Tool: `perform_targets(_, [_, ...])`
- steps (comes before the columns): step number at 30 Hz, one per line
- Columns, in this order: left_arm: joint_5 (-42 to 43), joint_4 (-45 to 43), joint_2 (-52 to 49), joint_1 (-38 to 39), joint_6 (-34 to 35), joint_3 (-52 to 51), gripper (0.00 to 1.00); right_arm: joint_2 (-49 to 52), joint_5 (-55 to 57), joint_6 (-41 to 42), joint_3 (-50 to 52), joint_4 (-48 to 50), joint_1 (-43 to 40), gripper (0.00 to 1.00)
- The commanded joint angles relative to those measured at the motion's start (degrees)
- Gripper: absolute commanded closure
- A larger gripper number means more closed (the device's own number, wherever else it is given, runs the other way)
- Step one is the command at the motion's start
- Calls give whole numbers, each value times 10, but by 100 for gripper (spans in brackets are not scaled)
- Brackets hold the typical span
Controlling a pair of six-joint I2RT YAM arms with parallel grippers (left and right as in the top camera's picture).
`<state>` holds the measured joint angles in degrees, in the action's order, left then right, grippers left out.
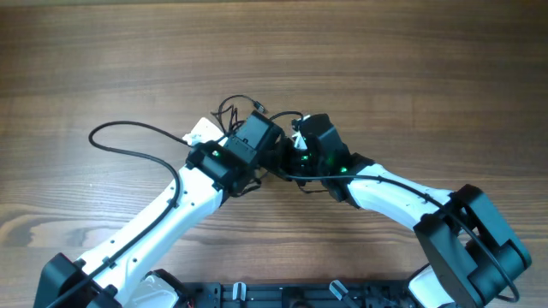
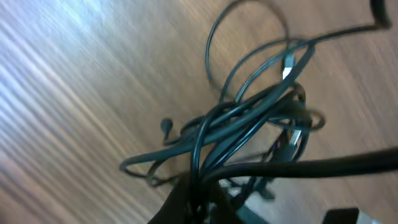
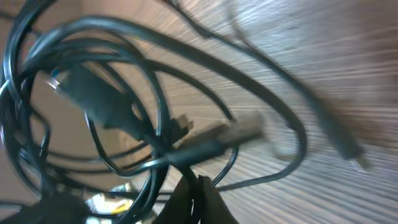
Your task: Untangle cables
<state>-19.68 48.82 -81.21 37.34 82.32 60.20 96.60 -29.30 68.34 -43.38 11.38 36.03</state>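
- The cables (image 2: 249, 118) sit in one knotted bunch mid-surface (image 1: 385, 60), right between the two arms.
- The left end effector (image 2: 198, 198) is clamped on several strands, which looks like an anchor for the knot.
- The right end effector (image 3: 196, 193) has its jaws together, apparently nipping a single loop, probably to draw it away from the left.

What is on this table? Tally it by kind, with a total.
Robot arms: 2, left arm and right arm
Grippers: 2, left gripper and right gripper
Cable tangle: 1, its separate cords too knotted to count
Total: 5
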Motion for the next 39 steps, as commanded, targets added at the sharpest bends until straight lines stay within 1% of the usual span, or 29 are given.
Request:
perform_targets(1, [129, 2, 47, -69, 10, 0, 96, 14, 56, -20, 2, -43, 1, 96])
perform_targets(4, [238, 3, 76, -152, 3, 0, 96, 14, 73, -44, 2, -89, -2, 96])
perform_targets(5, [267, 2, 83, -176, -9, 0, 95, 14, 80, -45, 2, -104, -5, 96])
perform_targets(7, [335, 0, 90, -229, -59, 0, 94, 14, 96, -64, 2, -132, -12, 96])
perform_targets(9, [376, 1, 89, -264, -104, 0, 92, 14, 96, -92, 2, -141, -18, 96])
perform_targets(10, [374, 0, 89, -275, -121, 0, 89, 14, 89, -107, 2, -140, -20, 96])
perform_targets(13, [374, -1, 89, -288, -189, 0, 85, 14, 62, -139, 2, -140, -30, 96])
perform_targets(15, [374, -7, 88, -289, -291, 0, 85, 14, 29, -173, 2, -142, -43, 96])
perform_targets(16, [375, -6, 88, -289, -363, 0, 87, 14, 8, -196, 2, -150, -56, 96])
perform_targets(17, [374, -3, 88, -289, -407, 0, 86, 13, -3, -207, 2, -158, -66, 96])
perform_targets(18, [374, 3, 88, -289, -433, 0, 82, 13, -20, -224, 2, -171, -81, 93])
perform_targets(19, [375, 8, 88, -289, -441, 0, 69, 13, -40, -243, 2, -182, -94, 88])
perform_targets(21, [374, 11, 88, -289, -442, 0, 30, 13, -96, -294, 2, -214, -122, 82])
perform_targets(22, [374, 11, 88, -288, -442, 0, 18, 13, -112, -312, 2, -231, -129, 82])
perform_targets(23, [374, 10, 88, -288, -442, 0, 11, 13, -122, -331, 2, -254, -135, 82])
perform_targets(25, [374, 5, 86, -288, -442, 0, 0, 13, -118, -358, 2, -306, -137, 82])
perform_targets(26, [374, 3, 83, -288, -442, 0, 0, 13, -117, -372, 2, -326, -137, 78])
perform_targets(27, [374, 1, 80, -288, -442, 0, 0, 13, -117, -385, 2, -339, -137, 71])
perform_targets(29, [372, -2, 69, -288, -442, 0, 0, 13, -104, -387, 2, -344, -137, 57])
perform_targets(30, [367, -2, 61, -288, -440, 0, 0, 12, -95, -386, 1, -341, -137, 52])
perform_targets(32, [357, 1, 44, -288, -424, 0, 0, 5, -92, -386, -7, -336, -138, 50])
perform_targets(33, [348, 5, 35, -288, -404, 0, 1, 1, -93, -386, -11, -331, -138, 50])
perform_targets(35, [303, 20, 16, -288, -338, 0, 1, -13, -108, -385, -23, -308, -137, 49])
perform_targets(37, [269, 22, 6, -292, -278, 0, 1, -21, -145, -379, -25, -245, -135, 47])
perform_targets(38, [266, 20, 5, -296, -256, 0, 1, -21, -150, -361, -25, -212, -133, 47])
perform_targets(39, [266, 16, 5, -303, -235, 0, 1, -19, -140, -320, -25, -170, -128, 45])
